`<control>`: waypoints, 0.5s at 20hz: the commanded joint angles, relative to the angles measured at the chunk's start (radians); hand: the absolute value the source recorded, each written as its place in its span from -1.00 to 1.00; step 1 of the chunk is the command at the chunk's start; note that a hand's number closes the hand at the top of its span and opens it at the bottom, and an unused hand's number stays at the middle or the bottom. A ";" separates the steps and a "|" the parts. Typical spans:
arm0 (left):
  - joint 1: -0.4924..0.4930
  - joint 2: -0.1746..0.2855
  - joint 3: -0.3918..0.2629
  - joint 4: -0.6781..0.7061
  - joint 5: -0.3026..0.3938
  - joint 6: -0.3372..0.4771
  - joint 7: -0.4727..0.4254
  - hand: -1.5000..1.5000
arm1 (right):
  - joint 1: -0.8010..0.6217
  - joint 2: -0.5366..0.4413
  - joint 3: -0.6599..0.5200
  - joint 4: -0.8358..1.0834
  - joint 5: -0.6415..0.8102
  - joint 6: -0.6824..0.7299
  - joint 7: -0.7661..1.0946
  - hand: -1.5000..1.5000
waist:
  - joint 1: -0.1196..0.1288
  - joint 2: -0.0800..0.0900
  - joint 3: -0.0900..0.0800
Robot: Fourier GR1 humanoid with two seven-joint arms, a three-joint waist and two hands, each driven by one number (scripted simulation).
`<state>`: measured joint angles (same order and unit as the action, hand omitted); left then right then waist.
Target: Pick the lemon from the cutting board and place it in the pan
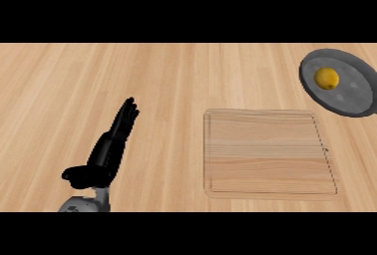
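Pale matt wood cutting board (pixel 269 154) and counter (pixel 110 74); dull grey metal pan (pixel 353 97).

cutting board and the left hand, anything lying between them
Nothing: the head view shows only bare counter between the open left hand and the cutting board.

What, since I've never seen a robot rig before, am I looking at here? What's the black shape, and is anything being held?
This is a single view, as from a humanoid robot's head, looking steeply down at a wooden counter. The black shape at the lower left is the robot's left hand, fingers straight, holding nothing. Its right hand is out of view. On the counter lie a bare wooden cutting board and, at the upper right, a grey pan with the lemon inside it.
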<state>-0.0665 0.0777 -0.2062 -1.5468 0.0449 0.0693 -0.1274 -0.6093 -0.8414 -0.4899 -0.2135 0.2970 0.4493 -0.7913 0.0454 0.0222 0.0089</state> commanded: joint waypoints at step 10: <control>-0.016 0.009 0.024 0.002 0.013 -0.017 -0.003 0.00 | 0.043 0.003 0.031 -0.006 0.023 -0.017 -0.170 -1.00 | 0.007 0.002 0.001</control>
<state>-0.0675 0.0752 -0.2028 -1.5431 0.0448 0.0633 -0.1306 -0.5884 -0.8592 -0.4649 -0.2228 0.3110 0.4001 -0.8298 0.0490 0.0224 0.0090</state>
